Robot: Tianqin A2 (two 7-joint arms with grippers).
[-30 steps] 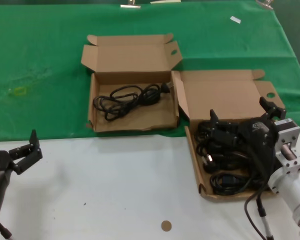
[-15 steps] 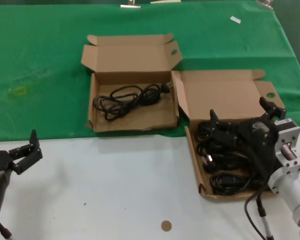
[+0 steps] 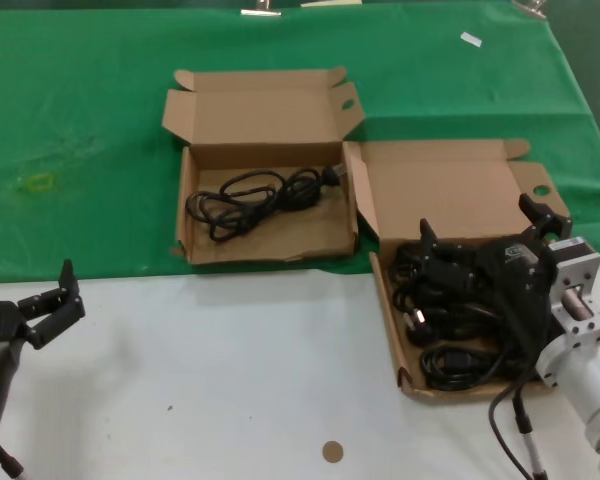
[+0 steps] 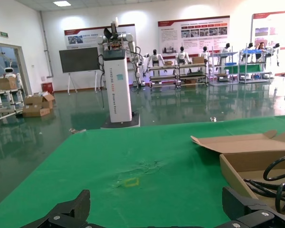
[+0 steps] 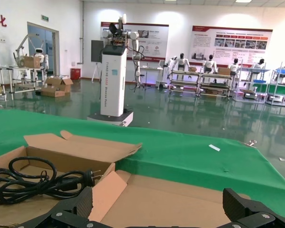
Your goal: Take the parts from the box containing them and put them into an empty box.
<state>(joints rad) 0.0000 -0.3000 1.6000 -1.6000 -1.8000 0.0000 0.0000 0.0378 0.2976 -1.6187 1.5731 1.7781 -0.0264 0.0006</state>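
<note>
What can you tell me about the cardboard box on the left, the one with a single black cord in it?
The left box is a shallow tray of brown corrugated cardboard. Its hinged lid stands open behind it, and one lid flap has a round hole. It rests on the green cloth, at the edge of the white tabletop. One loosely looped black power cord lies inside, plug toward the neighbouring box. No gripper touches it.

The head camera looks steeply down on both boxes, while each wrist camera sits low over the table, facing level across the green cloth (image 4: 133, 156) into the hall, both apparently sharing the far box (image 3: 265, 215) holding one cord (image 5: 33, 180).
</note>
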